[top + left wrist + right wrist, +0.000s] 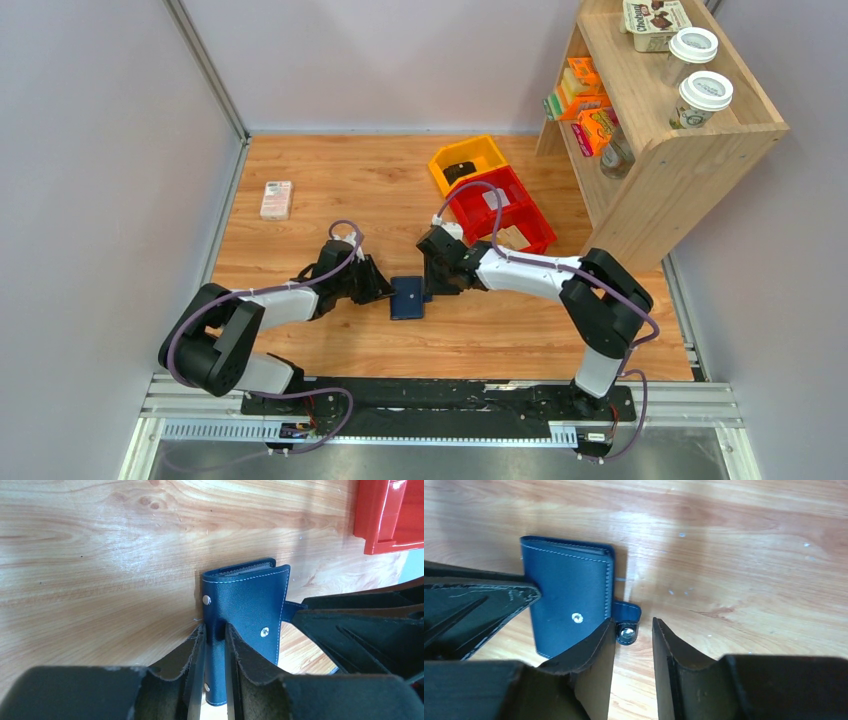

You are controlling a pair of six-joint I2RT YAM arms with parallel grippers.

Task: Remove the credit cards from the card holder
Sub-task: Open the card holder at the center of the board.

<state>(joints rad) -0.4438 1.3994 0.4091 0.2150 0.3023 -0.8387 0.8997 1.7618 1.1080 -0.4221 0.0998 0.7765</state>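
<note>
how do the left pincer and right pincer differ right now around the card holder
The left pincer is closed on an edge of the card holder; the right pincer grips nothing. The left pincer's jaws sit close together, the right pincer's stand apart with the snap tab at the gap. Both are black and low over the table.

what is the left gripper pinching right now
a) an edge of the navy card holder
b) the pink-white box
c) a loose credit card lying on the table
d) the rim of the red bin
a: in the left wrist view the left gripper has its two fingers closed on either side of a navy edge of the card holder.
</note>
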